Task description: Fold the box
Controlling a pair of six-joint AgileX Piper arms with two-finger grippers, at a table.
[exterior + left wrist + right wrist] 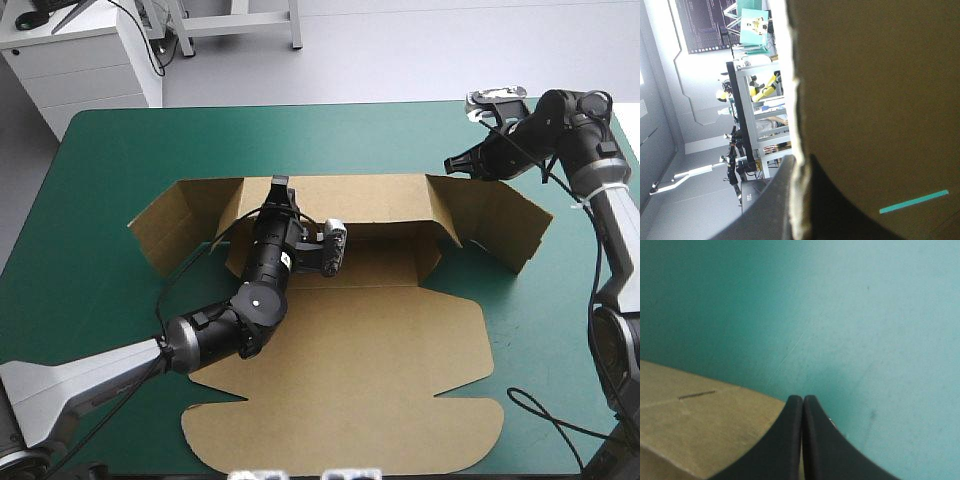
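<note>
The brown box [350, 380] lies in the middle of the teal-green cover, its lid panel flat toward the front. Its back wall [370, 197] stands raised, and a side flap [500, 225] angles outward at each end. My left gripper [278, 186] is at the top edge of that wall, shut on the box. In the left wrist view the board's edge [796, 100] runs between the black fingers [765, 210]. My right gripper [453, 164] hovers shut just beyond the right flap's far end, holding nothing. In the right wrist view its tips [802, 399] meet over the cover beside a corner of board [700, 425].
A white cabinet [85, 60] stands beyond the table's far left corner. The left side flap [170, 228] spreads toward the table's left edge. The lid's front tab [340, 445] comes close to the table's front edge.
</note>
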